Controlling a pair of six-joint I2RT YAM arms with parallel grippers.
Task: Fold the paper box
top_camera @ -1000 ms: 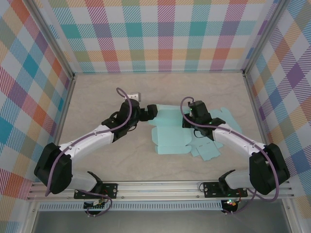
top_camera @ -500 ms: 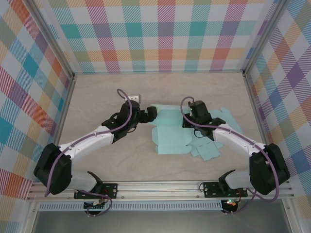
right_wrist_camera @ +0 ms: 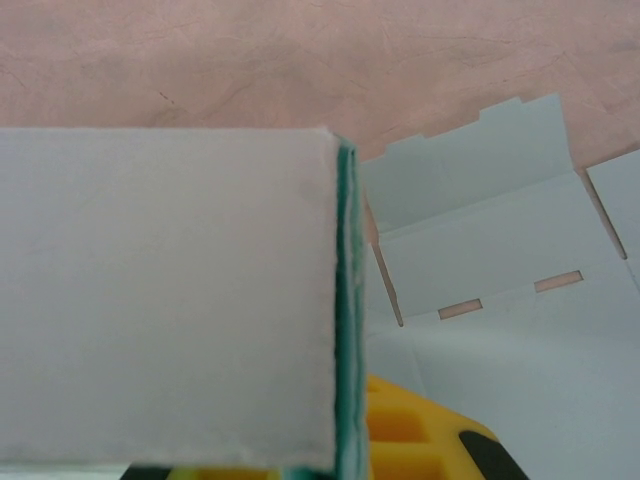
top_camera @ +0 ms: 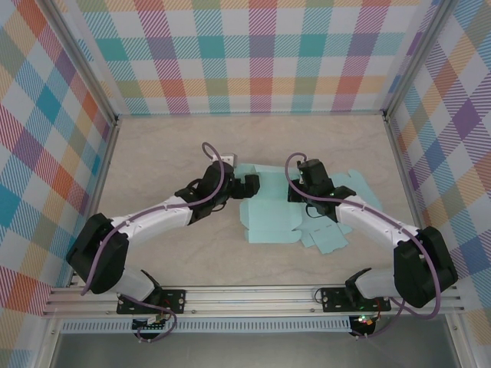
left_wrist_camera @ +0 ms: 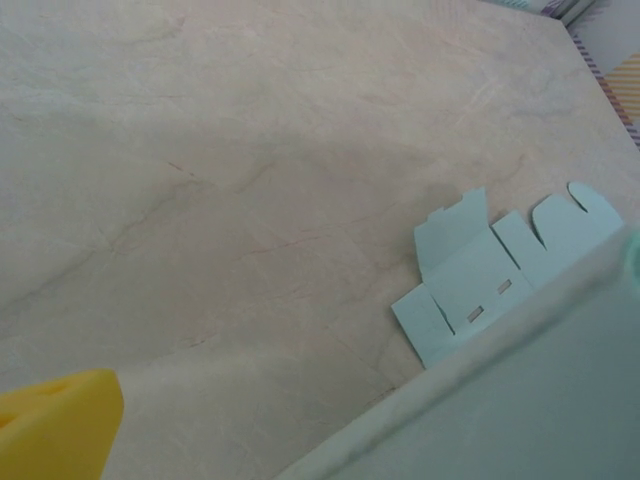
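The paper box [top_camera: 270, 208] is a pale teal cut-out lying mostly flat mid-table, its flaps spread to the right. My right gripper [top_camera: 299, 189] is shut on one upright panel at the box's back edge. In the right wrist view that panel [right_wrist_camera: 165, 290] stands on edge between the yellow fingers [right_wrist_camera: 415, 430], with slotted flaps [right_wrist_camera: 500, 260] flat beyond it. My left gripper [top_camera: 251, 186] is open at the box's left back corner. One yellow finger [left_wrist_camera: 55, 420] shows in the left wrist view, and a raised teal panel [left_wrist_camera: 520, 400] lies close on the right.
Checkered walls enclose the marble-look table [top_camera: 169, 153] on three sides, with metal posts at the back corners. An aluminium rail [top_camera: 245, 295] carrying both arm bases runs along the near edge. Bare tabletop stretches left of and behind the box.
My left arm has swung right, bringing its open gripper from beside the box onto its left back corner. The right arm and its held panel have stayed still.
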